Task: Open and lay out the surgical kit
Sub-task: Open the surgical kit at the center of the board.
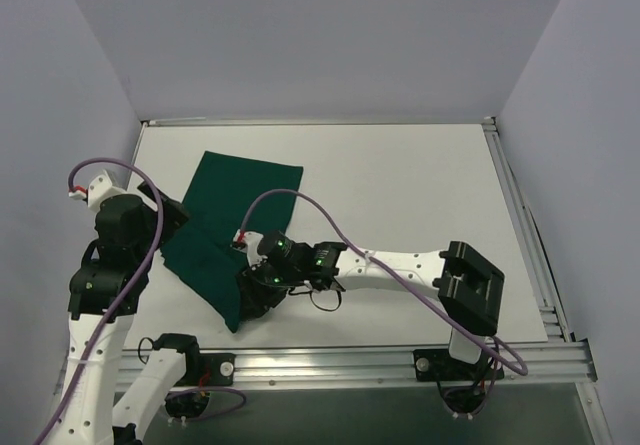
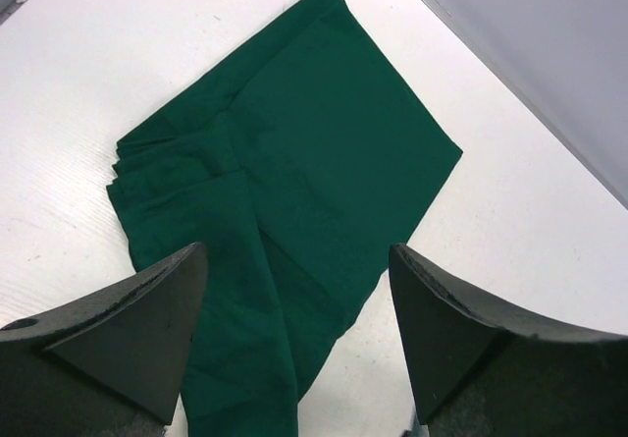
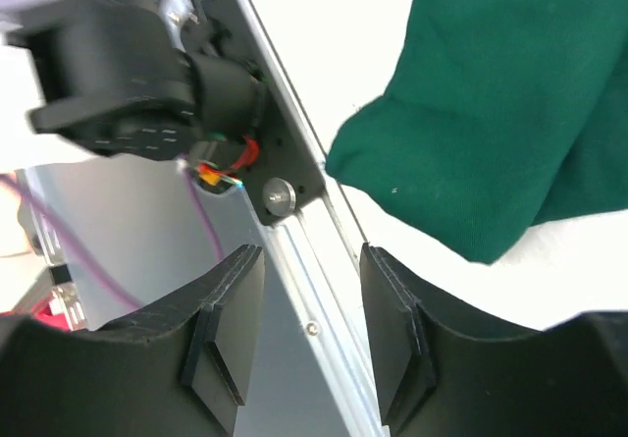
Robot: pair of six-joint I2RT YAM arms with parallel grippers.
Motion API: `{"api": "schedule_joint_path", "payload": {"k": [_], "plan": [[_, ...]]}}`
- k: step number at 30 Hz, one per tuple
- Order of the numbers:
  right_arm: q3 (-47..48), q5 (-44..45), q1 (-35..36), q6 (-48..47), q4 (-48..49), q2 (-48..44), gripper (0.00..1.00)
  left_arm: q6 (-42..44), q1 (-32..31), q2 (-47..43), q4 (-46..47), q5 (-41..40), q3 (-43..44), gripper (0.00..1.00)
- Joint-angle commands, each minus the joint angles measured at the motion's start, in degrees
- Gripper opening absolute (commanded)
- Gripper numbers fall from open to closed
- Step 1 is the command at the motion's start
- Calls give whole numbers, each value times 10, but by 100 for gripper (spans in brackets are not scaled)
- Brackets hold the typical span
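Hiding its contents, green wrap [image 1: 225, 195] lies folded; left tool [image 2: 296, 280] and right tool [image 3: 311, 265] gape, empty.

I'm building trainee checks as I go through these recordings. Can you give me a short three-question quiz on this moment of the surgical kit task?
1. True or false: the green cloth lies spread out in one flat layer.
2. Multiple choice: the jaws of the right arm are A) shut on the cloth, B) open and empty, C) out of view.
3. Fill in: the jaws of the left arm hang open above the ____.
Key: 1 false, it is folded over itself; 2 B; 3 cloth.
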Motion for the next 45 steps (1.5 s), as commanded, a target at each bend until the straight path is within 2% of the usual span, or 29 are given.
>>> {"api": "schedule_joint_path", "payload": {"k": [1,5,6,8,9,12,16,18,22,35,42,45], "plan": [[22,48,-34,-13,-22,-67,44,18,2,-5,7,-8,17,83],[60,67,-129,-34,-23,-55,42,24,1,-2,9,-6,10,83],[74,106,-144,-50,-27,-50,41,28,1,-4,14,1,4,83],[115,135,-180,-68,-23,-20,35,48,2,-13,39,34,-5,82],[125,144,-190,-72,-18,-8,24,52,2,-19,49,43,-11,79],[156,124,-230,-79,26,44,10,74,2,-31,84,77,-28,73],[214,112,-259,-91,35,125,5,87,2,-14,108,106,-31,61],[246,115,-268,-100,34,150,2,87,2,-3,108,114,-28,60],[285,122,-274,-111,8,212,1,84,2,12,117,120,-28,62],[285,134,-277,-98,-4,293,1,82,2,34,137,126,-33,66],[366,168,-278,-93,-33,367,1,83,2,47,141,118,-31,68],[435,183,-283,-81,-83,415,1,83,3,54,143,111,-31,70]]}}
